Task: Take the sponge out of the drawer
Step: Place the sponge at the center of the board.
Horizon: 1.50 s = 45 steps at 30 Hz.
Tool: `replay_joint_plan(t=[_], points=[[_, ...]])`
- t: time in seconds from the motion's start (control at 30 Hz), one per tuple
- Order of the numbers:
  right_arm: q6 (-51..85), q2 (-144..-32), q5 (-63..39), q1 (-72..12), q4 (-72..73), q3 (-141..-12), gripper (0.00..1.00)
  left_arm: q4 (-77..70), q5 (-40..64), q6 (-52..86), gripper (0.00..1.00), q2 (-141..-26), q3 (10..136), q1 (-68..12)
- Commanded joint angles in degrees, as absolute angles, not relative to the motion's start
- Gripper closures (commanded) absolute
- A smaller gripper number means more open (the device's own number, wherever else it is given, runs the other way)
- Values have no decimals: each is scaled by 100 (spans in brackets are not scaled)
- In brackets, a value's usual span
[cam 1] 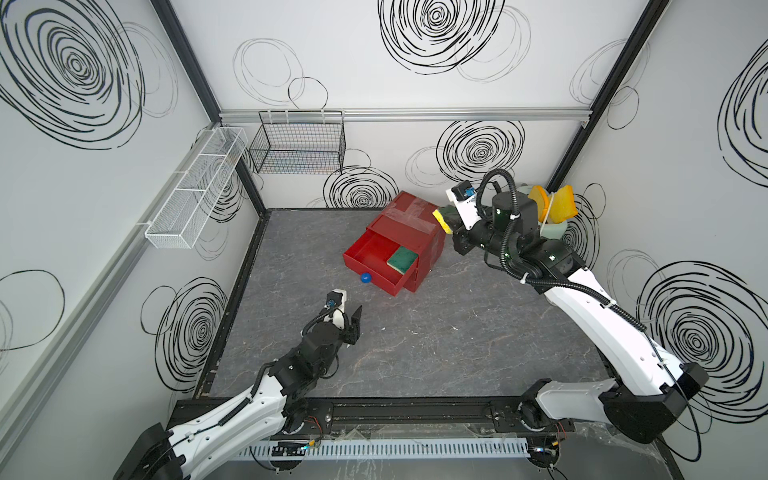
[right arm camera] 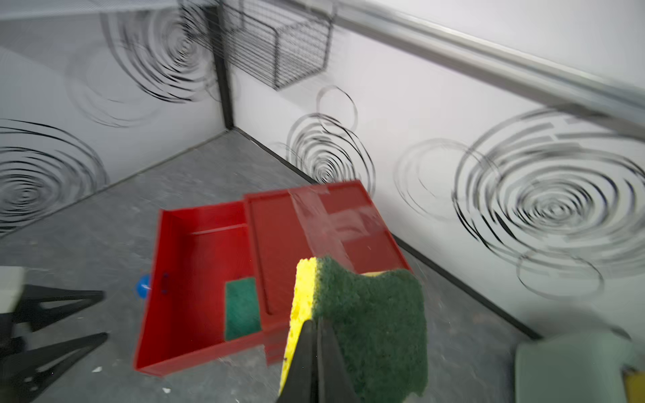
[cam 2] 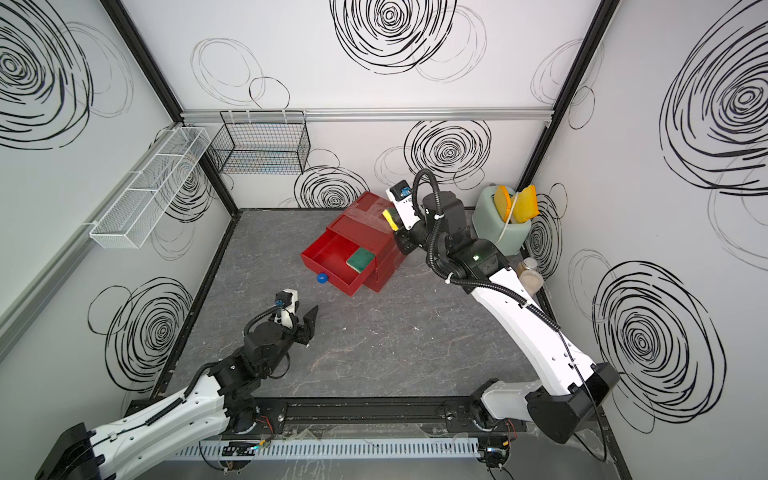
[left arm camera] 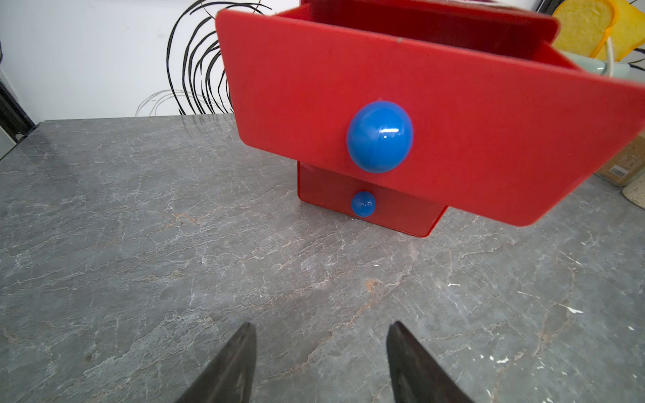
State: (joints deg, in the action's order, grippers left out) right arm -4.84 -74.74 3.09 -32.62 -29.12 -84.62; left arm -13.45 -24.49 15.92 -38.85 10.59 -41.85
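**Sponge out of the drawer, pinched in the right gripper**

The right gripper (right arm camera: 317, 322) is clamped on a yellow-and-green sponge (right arm camera: 377, 314), its fingers squeezed almost together on the foam. In both top views the sponge (cam 1: 441, 219) hangs in the air over the rear right corner of the red drawer unit (cam 1: 409, 216), clear of the open top drawer (cam 1: 370, 253). It is held on edge. The yellow foam faces the drawer unit and the green scouring side faces the arm. Seen from above, its long axis slants from the back wall towards the front of the desk (cam 1: 415, 340).

A second sponge (cam 1: 402, 258) lies flat in the drawer, green side up, against the right side wall near the cabinet, with its length along the pull direction.

The left gripper (left arm camera: 321, 324) hovers over the desk with its fingers apart, holding nothing. It faces the drawer's blue knob (left arm camera: 379, 136) without touching it.
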Motion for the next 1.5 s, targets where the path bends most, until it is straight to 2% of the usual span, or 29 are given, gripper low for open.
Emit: replay_joint_plan(t=[0.0, 0.17, 0.3, 0.7, 0.73, 0.8, 0.9, 1.03, 1.23, 1.37, 1.47], points=[[188, -7606, 1249, -2888, -3243, -8141, 100, -1608, -2486, 1649, 37, -3895, 1030, -4164], [439, -8187, 1439, -2409, -2742, -7363, 100, -1548, -2510, 1669, 37, -3789, 1008, -4160], [678, -8738, 1097, -2062, -2004, -6672, 100, -1538, -2518, 1670, 37, -3787, 999, -4164], [690, -10194, 802, -1679, -1100, -6477, 100, -1560, -2549, 1670, 36, -3867, 1019, -4160], [652, -10254, 764, -1656, -1121, -6556, 95, -1560, -2549, 1670, 36, -3876, 1025, -4166], [600, -10318, 704, -1643, -1174, -6733, 67, -1555, -2553, 1671, 36, -3869, 1025, -4164], [513, -10170, 667, -1651, -1212, -6917, 44, -1551, -2561, 1679, 36, -3845, 1016, -4160], [227, -9848, 1002, -1906, -1599, -7355, 42, -1569, -2549, 1671, 36, -3850, 1010, -4164], [-407, -9172, 1302, -2887, -2143, -8310, 45, -1582, -2530, 1670, 35, -3872, 1004, -4159], [-696, -9512, 1070, -3334, -3220, -9404, 46, -1556, -2523, 1670, 36, -3811, 998, -4169], [-1014, -9650, 1144, -3829, -3589, -9752, 47, -1567, -2531, 1672, 35, -3773, 985, -4175]])
